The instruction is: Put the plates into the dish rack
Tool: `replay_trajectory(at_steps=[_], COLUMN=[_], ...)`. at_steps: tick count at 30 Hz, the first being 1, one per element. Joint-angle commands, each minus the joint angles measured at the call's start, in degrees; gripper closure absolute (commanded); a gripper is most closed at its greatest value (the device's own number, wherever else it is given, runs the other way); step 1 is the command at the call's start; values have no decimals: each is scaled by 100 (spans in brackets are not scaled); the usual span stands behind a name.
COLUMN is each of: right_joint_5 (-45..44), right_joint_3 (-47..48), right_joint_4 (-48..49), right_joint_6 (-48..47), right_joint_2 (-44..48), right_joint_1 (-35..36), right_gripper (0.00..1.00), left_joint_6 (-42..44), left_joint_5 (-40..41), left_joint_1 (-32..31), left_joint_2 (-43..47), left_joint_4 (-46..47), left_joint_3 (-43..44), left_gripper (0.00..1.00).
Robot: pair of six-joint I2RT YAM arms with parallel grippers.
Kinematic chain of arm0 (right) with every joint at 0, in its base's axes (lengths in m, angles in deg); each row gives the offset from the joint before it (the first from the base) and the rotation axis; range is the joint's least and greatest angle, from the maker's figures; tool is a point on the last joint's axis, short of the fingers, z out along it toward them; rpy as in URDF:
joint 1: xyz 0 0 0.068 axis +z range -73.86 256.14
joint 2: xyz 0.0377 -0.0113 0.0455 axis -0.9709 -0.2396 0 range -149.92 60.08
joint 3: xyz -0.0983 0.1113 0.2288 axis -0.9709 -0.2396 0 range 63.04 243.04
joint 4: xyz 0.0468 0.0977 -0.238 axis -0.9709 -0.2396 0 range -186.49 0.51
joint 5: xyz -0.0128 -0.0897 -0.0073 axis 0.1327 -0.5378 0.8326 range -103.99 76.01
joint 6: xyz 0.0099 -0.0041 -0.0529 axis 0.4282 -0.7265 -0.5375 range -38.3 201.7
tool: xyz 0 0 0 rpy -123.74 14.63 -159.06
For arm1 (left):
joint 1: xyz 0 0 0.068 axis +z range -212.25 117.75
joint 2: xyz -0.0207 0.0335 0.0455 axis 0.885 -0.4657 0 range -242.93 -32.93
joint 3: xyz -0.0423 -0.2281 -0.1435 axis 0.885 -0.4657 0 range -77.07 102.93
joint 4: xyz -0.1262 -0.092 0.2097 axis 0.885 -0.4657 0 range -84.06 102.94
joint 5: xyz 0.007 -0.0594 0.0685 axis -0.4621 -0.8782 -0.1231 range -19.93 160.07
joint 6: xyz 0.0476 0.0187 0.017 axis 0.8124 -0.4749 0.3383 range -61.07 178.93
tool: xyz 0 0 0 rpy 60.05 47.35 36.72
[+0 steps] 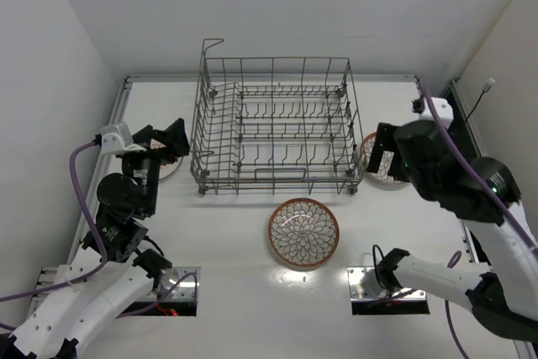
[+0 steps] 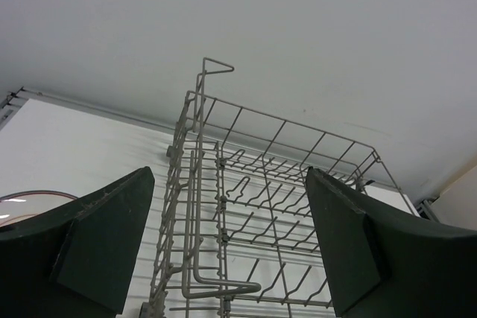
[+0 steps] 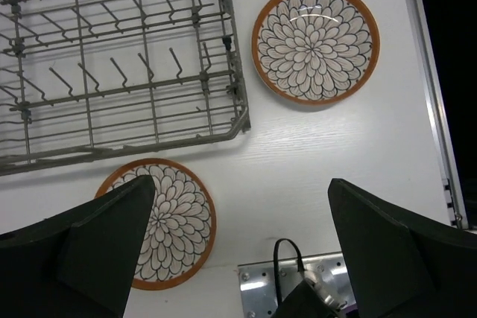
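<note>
Right wrist view: my right claw (image 3: 242, 184) gapes open, holding nothing, over the desk (image 3: 313, 154). I count three plates and one rack (image 3: 201, 80) of grey wire with upright tines. Two plates are brown-rimmed with petal flowers: the front plate (image 3: 168, 223) before the rack, the side plate (image 3: 316, 42) to its right. My left claw (image 2: 227, 176), also open, hangs by the third plate (image 1: 171, 171), left of the rack.

A white table (image 1: 244, 300) stands inside a white booth. A plain back wall (image 1: 294, 6) rises behind it, with 2 side walls at left and right. A metal rail (image 1: 160, 78) runs along the table's far edge; another borders its right side.
</note>
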Motion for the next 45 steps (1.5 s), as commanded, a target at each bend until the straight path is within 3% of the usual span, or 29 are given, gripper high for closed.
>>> replay_trajectory(at_steps=[1,5,9,12,15,16,18,19,22,27,30,34,40,45], right_joint_5=[98,897,198,143,835,1516,2441,3508,4859,4960,5002,5627,6013,5893], right_joint_3=[687,769,1722,2516,3105,3168,2915,2722,1799,717,340,-871,-2445,-2747], right_joint_4=[390,1311,1140,1067,1067,1137,1278,1452,1778,2201,2385,2956,4063,4302], right_joint_6=[-456,-1150,-1275,-1520,-1723,-1793,-1793,-1793,-1680,-1687,-1574,-1328,-1144,-1221], right_joint_2=[-390,-374,-1021,-1778,-2357,-2464,-2622,-2754,-3009,-3167,-3370,-3563,-3695,-3959], right_joint_1=[43,-9,-62,-439,-1491,-2321,-3292,-3792,-5271,-6493,-6854,-7409,-7638,-7691], right_gripper=[0,0,0,0,0,0,0,0,0,0,1,4,10,12], left_joint_6=[150,150,203,203,265,265,317,317,370,370,370,370,370,370], left_joint_5=[-140,-140,-87,-35,18,96,167,220,272,334,334,334,334,501], left_joint_1=[-46,-46,-46,-46,-46,-46,-46,-46,-46,-46,-46,-46,-46,-46], left_joint_2=[-105,-105,-105,-105,-105,-105,-105,-105,-105,-105,-105,-105,-105,-105], left_joint_4=[353,300,248,248,248,248,248,248,248,248,300,300,300,300], left_joint_3=[14,14,14,14,14,14,14,-39,-39,-39,-39,-39,-39,-39], left_gripper=[19,19,19,19,19,19,18,18,17,15,14,14,13,11])
